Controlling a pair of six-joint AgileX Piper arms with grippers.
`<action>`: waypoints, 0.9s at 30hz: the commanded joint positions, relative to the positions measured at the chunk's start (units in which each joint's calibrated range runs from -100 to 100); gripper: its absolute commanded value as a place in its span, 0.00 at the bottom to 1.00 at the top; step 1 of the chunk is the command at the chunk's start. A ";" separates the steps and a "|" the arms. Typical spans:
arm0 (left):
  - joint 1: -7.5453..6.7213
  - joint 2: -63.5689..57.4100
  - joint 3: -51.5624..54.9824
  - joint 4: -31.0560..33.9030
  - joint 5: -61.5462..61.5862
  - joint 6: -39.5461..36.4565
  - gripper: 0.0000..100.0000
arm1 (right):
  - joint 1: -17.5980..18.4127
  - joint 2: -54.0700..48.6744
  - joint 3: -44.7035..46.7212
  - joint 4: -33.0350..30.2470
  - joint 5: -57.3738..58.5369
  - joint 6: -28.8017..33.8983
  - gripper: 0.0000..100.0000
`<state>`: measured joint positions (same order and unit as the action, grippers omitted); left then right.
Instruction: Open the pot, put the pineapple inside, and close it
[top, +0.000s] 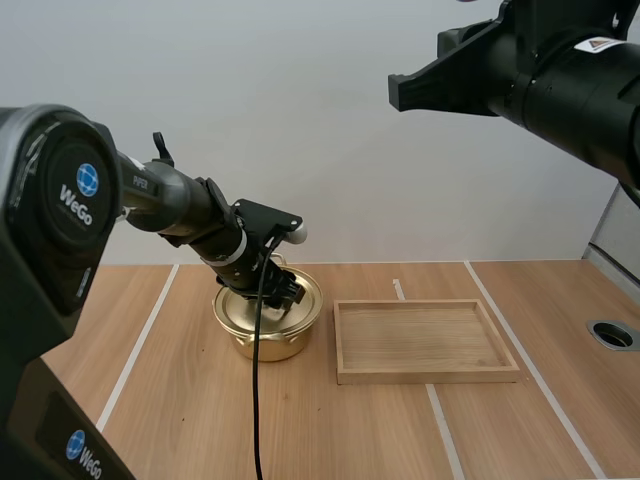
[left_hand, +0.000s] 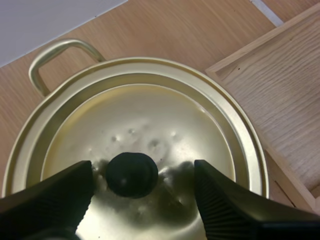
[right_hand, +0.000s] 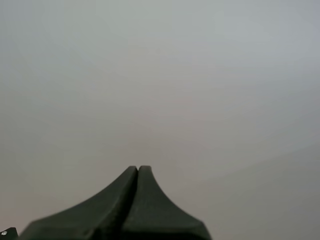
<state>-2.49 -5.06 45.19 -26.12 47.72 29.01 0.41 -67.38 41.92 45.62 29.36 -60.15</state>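
1. Pot of golden metal (top: 262, 338), with its matching golden lid (left_hand: 150, 115) seated on the rim, stands on the pale wooden table (top: 180, 400). It is just beside the shallow rectangular wooden tray (top: 425, 340).
2. Your left gripper (left_hand: 142, 182) hangs low over the lid, released. One ribbed black finger stands on each side of the small round black knob (left_hand: 132, 174), and neither appears to touch it.
3. The step in hand, as I judge it, is releasing the lid and withdrawing. Keep the fingers open around the knob, which sits nearer one finger than the other, and do not grip it again.
4. Rise straight up with the gripper open, so the lid stays on the rim, without dragging the pot toward the tray.
5. Your right gripper (right_hand: 137, 172) is clenched on nothing and raised well clear of the table. Leave it there.
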 joint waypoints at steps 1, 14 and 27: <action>-0.07 0.76 0.68 0.29 2.24 -0.60 1.00 | -0.28 -0.55 0.12 -0.41 0.46 0.13 0.00; -0.07 0.49 -0.78 -0.85 1.53 -1.25 1.00 | -1.02 -0.55 0.12 -0.41 4.09 0.13 0.00; -0.07 -11.35 -7.40 -2.57 -7.39 -4.14 1.00 | -1.28 -0.55 0.12 -1.82 2.22 0.13 0.00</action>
<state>-2.49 -12.95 39.29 -27.21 44.90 25.68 -0.60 -67.38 41.92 44.40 33.16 -60.15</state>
